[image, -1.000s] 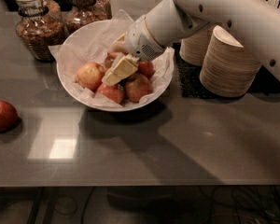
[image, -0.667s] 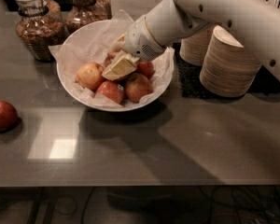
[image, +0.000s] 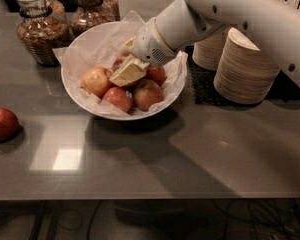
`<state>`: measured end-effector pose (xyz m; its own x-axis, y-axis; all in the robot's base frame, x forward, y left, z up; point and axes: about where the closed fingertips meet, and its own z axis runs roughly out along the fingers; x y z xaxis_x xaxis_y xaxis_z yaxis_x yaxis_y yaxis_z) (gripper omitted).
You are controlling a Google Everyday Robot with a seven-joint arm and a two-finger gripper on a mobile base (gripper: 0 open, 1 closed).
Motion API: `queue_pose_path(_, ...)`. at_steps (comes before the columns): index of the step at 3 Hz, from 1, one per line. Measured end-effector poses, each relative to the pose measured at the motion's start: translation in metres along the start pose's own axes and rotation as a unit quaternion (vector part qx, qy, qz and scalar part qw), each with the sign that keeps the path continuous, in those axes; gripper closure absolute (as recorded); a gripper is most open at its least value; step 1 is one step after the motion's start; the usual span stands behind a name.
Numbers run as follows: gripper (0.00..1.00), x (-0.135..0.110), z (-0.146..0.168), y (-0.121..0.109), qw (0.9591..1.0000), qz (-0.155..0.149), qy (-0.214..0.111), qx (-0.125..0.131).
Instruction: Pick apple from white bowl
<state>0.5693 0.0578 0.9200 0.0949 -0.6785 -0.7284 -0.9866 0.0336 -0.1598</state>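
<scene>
Cam view: gripper (image: 129, 72) low inside white bowl (image: 69, 89), near centre, amid apple pile. Open or closed: can't tell.
Target apple (image: 149, 94) at 5 o'clock of bowl centre, just beside gripper tip.
Paler apple (image: 96, 80) at 9 o'clock, another red apple (image: 119, 98) at 6.
To do well: centre on target only, close gently, don't snag paper liner (image: 102, 41), lift straight up past rim.

claw (image: 127, 71) in white bowl (image: 72, 91) above apples (image: 147, 93); lone apple (image: 2, 124) far left (on table (image: 190, 154)); jars (image: 37, 29) behind, stacked bowls (image: 245, 66) right.
</scene>
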Motion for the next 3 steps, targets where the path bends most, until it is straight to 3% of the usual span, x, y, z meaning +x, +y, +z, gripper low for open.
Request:
queue_pose_path(1, 1.00, -0.015, -0.006, 0.000, 0.9998, -0.015, -0.009, -0.003)
queue_pose_path(2, 1.00, -0.046, -0.025, -0.001, 0.9983, -0.050, -0.029, -0.002)
queue_pose_path(3, 1.00, -0.090, -0.062, -0.010, 0.9931, -0.101, -0.057, 0.014)
